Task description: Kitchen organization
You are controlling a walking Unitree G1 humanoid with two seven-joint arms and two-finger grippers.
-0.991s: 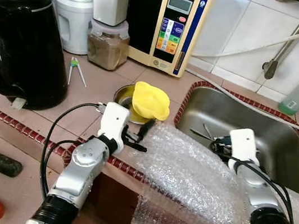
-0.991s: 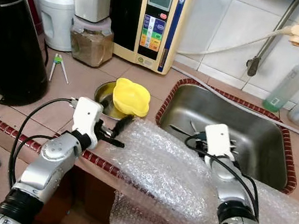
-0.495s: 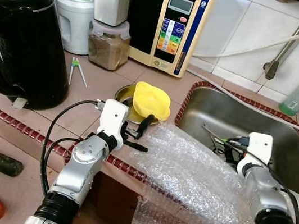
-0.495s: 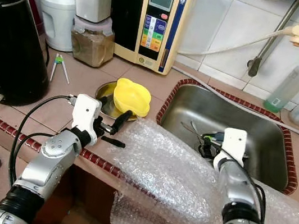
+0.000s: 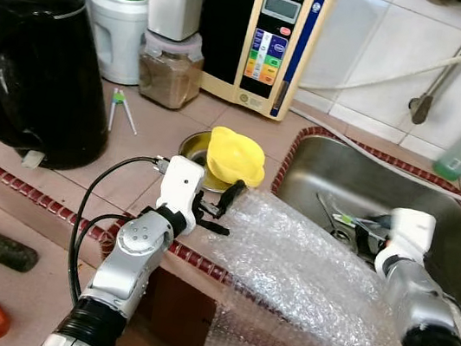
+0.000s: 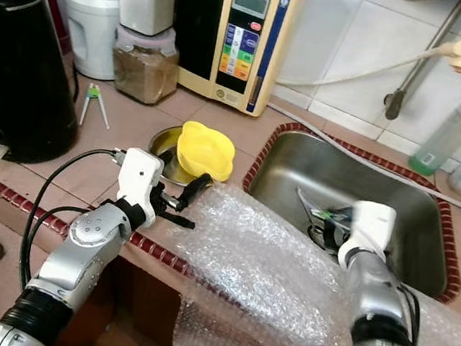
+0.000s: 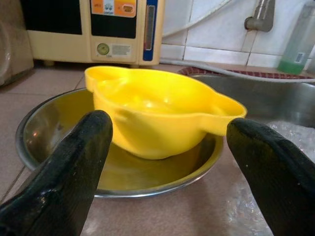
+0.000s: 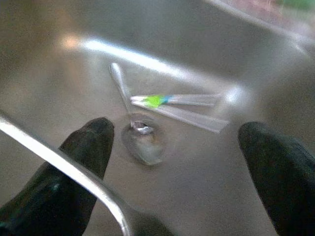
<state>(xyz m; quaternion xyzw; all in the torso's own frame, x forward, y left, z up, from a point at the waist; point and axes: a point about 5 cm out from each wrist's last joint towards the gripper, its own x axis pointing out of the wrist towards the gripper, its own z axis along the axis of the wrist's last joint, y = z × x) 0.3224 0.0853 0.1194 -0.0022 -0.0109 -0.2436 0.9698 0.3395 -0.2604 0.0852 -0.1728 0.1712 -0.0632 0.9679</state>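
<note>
1. I see the brown tiled counter [image 5: 148, 138] with its red-tile rim running from 9 o'clock towards 4 o'clock; open tile lies between the big black kettle [image 5: 33, 63] at 10 o'clock and the bowls.
2. A crumpled clear bubble-wrap sheet [image 5: 301, 281] hangs over the counter's front edge, at 5 o'clock from the bowls.
3. The stainless steel sink [image 5: 433, 223] sits at 3 o'clock, sunk behind the tiled rim.
4. My left gripper [image 5: 223, 210] rests at the wrap's edge, fingers spread wide and holding nothing, aimed at the bowls.
5. My right gripper [image 8: 177, 162] hangs over the basin, also wide and empty.
6. The yellow plastic bowl [image 7: 157, 110] sits tilted in the shallow steel dish [image 7: 74, 147].
7. On the sink floor a metal spoon [image 8: 135, 132] points its handle towards 11 o'clock; beside it lie clear chopsticks with a green band [image 8: 177, 105], long axis across the basin.
</note>
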